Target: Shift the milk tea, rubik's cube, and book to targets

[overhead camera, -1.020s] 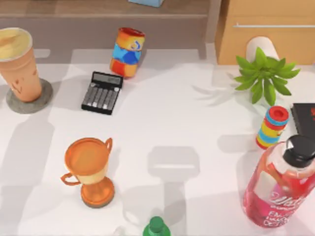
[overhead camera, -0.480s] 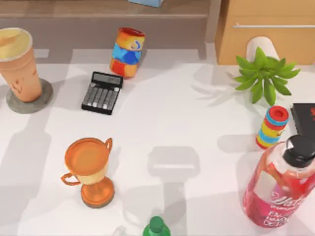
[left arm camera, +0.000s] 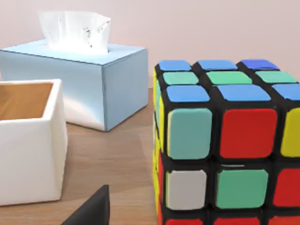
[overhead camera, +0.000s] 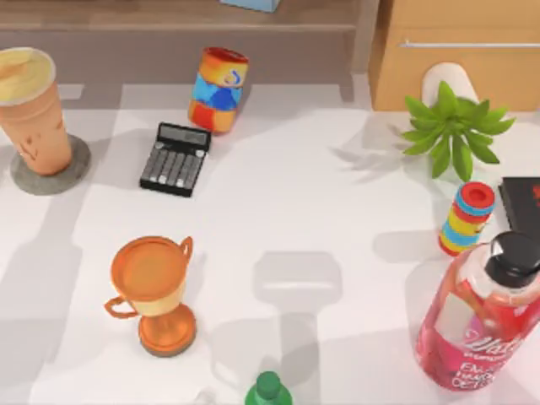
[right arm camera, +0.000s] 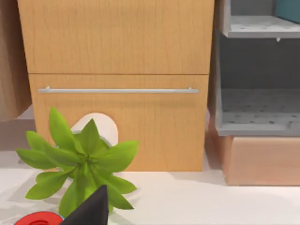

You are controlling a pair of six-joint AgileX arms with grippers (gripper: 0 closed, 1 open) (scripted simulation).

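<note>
nothing you can see on the table (overhead camera: 278, 194) has shifted since the earlier top views. your milk tea (overhead camera: 32, 110) stands upright on the grey disc (overhead camera: 74, 169) at 9 o'clock. the rubik's cube (left arm camera: 225, 145) sits square on wood near the tissue box (left arm camera: 79, 84). gripper fingers: cannot tell, either arm.

The milk tea (overhead camera: 32, 110) stands on the grey disc (overhead camera: 51, 169) at the desk's (overhead camera: 321, 211) left edge. The black slab (overhead camera: 523, 198) lies at its right edge.
</note>
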